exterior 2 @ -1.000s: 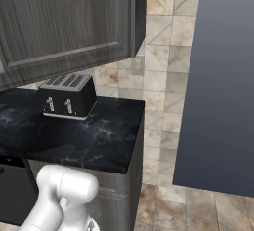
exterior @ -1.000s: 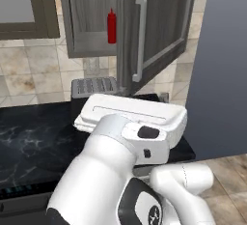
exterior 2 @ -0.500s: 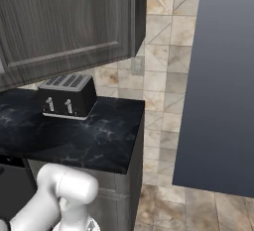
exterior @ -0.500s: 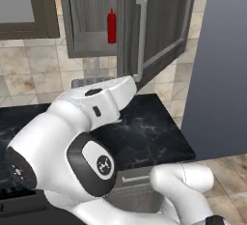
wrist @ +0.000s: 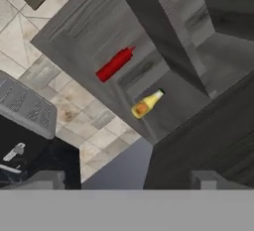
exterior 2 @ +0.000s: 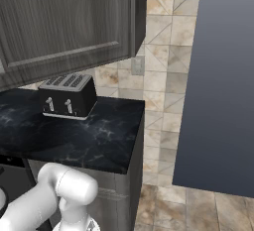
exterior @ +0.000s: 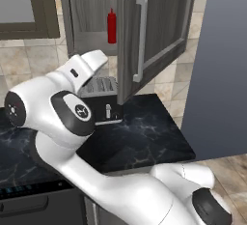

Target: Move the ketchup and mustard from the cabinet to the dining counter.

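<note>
Hand view looks up into the open cabinet (wrist: 99,41): the ketchup (wrist: 115,63) and the mustard (wrist: 147,103) both stand on its shelf, apart from each other, with the door (wrist: 198,141) swung out beside them. The gripper (wrist: 127,179) has its jaws spread wide and holds nothing, well short of either bottle. From the left base view the ketchup (exterior: 111,26) sits in clear view to the left of the door's handle (exterior: 140,38). To do the reach well, level the hand, come in clear of the door edge, and centre one bottle's body between the fingers before closing.
</note>
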